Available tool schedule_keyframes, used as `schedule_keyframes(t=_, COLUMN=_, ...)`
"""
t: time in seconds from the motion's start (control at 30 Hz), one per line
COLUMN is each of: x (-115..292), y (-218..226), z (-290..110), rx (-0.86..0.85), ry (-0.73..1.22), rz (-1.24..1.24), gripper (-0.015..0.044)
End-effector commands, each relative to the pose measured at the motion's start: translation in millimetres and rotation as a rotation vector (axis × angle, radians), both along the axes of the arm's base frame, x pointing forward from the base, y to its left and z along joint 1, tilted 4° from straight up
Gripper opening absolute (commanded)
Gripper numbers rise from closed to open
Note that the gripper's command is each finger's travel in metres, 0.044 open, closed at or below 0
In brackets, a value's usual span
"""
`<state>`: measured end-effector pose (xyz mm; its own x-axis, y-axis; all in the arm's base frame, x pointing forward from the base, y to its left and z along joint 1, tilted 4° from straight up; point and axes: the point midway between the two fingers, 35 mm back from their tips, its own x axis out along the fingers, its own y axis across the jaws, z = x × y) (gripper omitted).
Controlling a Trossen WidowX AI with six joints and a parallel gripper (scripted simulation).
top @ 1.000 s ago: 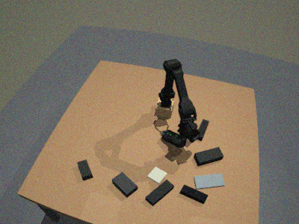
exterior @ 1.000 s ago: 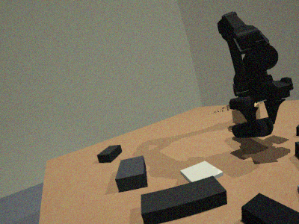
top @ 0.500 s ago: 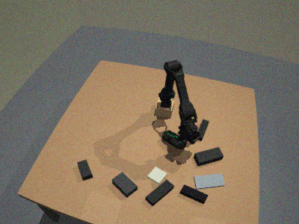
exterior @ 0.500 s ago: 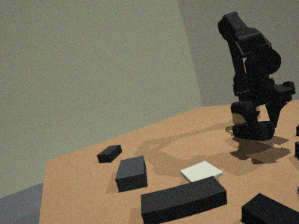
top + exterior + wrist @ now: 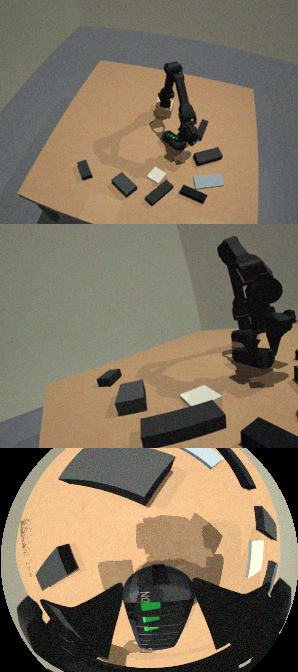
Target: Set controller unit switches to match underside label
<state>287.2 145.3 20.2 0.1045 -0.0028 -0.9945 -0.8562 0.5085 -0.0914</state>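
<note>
The dark grey controller unit is held off the bench, tilted, over its own shadow. Green switch ends show on its top in the top view and in the wrist view. My gripper is shut on the unit, with a finger on each side of its body. The underside label is not visible in any view.
Several dark blocks lie along the front of the bench, among them one at the far left and one at the right. A white tile and a pale blue-grey plate lie near them.
</note>
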Motion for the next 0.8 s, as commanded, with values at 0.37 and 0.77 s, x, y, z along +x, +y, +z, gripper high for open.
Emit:
schedule_keyframes(t=0.37, x=-2.6, y=-4.0, z=-15.0, rx=-0.023, ry=0.02, rz=-0.008, gripper=0.0338)
schedule_keyframes(t=0.77, x=1.0, y=0.2, z=-8.6, rx=-0.003, ry=0.003, rz=-0.001, gripper=0.0338)
